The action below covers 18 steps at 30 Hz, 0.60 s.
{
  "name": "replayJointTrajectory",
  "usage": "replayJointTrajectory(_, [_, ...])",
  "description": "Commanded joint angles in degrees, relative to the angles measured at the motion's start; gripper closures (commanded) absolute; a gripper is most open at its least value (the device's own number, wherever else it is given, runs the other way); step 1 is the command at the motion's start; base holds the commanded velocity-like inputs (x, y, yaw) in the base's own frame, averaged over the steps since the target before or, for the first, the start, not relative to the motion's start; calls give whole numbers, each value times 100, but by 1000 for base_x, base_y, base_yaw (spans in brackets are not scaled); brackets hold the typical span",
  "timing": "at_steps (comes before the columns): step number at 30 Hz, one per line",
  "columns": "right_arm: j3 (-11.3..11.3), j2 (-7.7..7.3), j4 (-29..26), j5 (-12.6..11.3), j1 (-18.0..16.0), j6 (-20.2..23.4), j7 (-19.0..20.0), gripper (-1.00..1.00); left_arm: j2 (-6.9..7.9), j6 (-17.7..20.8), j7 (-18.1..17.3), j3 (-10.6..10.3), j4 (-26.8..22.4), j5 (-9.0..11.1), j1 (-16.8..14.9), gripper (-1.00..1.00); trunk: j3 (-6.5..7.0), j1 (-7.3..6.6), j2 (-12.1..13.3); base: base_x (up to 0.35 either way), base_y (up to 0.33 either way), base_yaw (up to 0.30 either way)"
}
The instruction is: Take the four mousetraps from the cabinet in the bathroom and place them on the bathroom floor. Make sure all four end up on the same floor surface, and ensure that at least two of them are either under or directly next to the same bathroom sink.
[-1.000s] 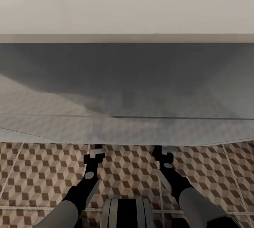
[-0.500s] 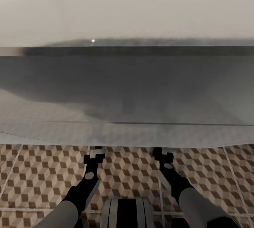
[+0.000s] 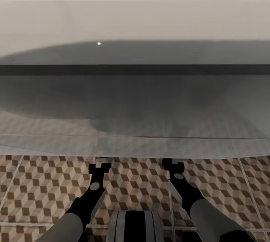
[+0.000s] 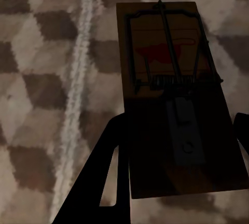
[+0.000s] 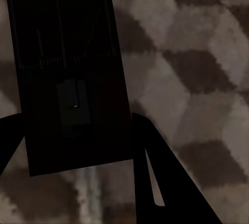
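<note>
Both arms reach forward over the patterned bathroom floor (image 3: pixel 45 185), their tips tucked under the white sink's (image 3: pixel 135 17) edge at twelve o'clock. The left pincer (image 4: pixel 176 182) clamps a mousetrap (image 4: pixel 171 89), red mark and wire plain to see. The right pincer (image 5: pixel 72 167) grips another mousetrap (image 5: pixel 67 78), so deep in shadow that its detail is hard to make out.

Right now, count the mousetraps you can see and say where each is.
2. One mousetrap sits between the left gripper's fingers; another mousetrap, very dark, sits between the right gripper's fingers. Both hang over the bathroom floor. Others may be hidden.
</note>
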Motion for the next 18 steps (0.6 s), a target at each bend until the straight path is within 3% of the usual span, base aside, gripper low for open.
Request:
replayJointTrajectory(1, [44,-4,9,-80,-4,-37,-26,100,3,4,73,-22,5,-57,-3,100,-3,-1,-1,1,0,0])
replayJointTrajectory(18, [36,-22,80,-96,-4,-229,-17,100,54,8,-27,-31,29,-68,-17,100,-3,-1,-1,0,0,0])
